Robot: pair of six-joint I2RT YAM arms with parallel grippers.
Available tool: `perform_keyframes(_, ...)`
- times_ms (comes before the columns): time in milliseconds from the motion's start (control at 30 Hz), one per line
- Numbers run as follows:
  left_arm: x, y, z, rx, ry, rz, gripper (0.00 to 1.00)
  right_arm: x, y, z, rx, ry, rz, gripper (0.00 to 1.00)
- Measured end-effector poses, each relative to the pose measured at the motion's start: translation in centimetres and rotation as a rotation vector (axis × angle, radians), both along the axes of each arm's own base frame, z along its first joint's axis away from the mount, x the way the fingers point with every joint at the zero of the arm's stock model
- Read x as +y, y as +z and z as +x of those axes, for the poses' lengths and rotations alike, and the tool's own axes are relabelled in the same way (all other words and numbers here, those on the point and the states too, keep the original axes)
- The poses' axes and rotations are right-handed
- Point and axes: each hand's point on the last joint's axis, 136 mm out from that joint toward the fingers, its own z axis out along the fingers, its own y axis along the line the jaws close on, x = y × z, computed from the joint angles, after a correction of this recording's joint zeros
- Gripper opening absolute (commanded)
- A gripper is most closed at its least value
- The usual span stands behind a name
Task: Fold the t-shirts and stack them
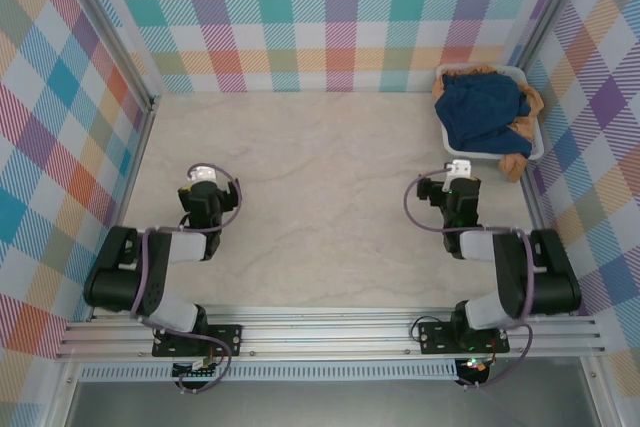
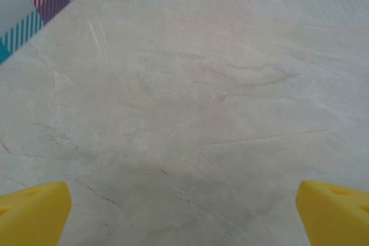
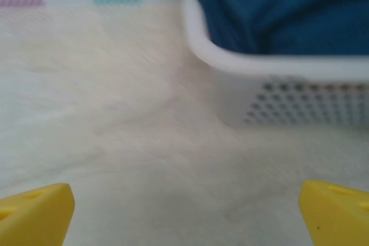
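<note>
1. Left gripper (image 1: pixel 203 175) sits over the left half of the bench (image 1: pixel 320 177), jaws spread wide and holding nothing. On its wrist cam the two yellow fingertips (image 2: pixel 34 214) are way out at the bottom corners, with just bare marbled bench between them.
2. Right gripper (image 1: pixel 460 169) is the same deal: jaws wide apart and empty, over the right half of the bench. It's pointing toward the far right corner, near the white tub (image 1: pixel 537 145) but not touching it.
3. From the right wrist cam, the tub's perforated wall (image 3: pixel 288 105) is straight ahead and a bit to the right, a little blurry. The gripper's yellow tips (image 3: pixel 337 214) are low in the corners, well short of it.
4. The t-shirts are all bunched up in that tub, none of them folded. The navy t-shirt (image 1: pixel 482 112) is on top, crumpled, and covers most of the pile. On the right wrist cam it's heaped above the rim (image 3: pixel 277 10).
5. The tan-orange t-shirts (image 1: pixel 517 161) peek out underneath and around the navy one. One bit flops over the tub's near right edge toward the bench, and more shows along the far rim. Can't tell how many tan ones there are.
6. The tub is tucked into the far right corner, right up against the plaid walls (image 1: pixel 330 17) that box in the bench.
</note>
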Motion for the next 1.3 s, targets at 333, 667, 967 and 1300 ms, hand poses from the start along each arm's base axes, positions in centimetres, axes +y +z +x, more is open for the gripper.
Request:
perform_keyframes(333,-2.0,29.4,3.3,-0.394,-0.037,-0.382,1.00,-5.4,24.2,3.3,-0.192,-0.330,0.394,0.89)
perform_keyframes(667,-15.4,23.2,4.9,0.035,-0.280,-0.563,1.00,-12.2,11.9,9.6,0.324,-0.489,0.635,0.66)
perform_keyframes(967,-21.3,21.3,1.3,0.169,-0.424,-0.573,1.00,-13.4,4.9,13.0,0.515,-0.466,0.784,0.50)
perform_keyframes(1300,-20.9,23.1,-0.4,0.152,-0.452,-0.583,0.91,-12.9,2.5,15.8,0.544,-0.420,0.849,0.04)
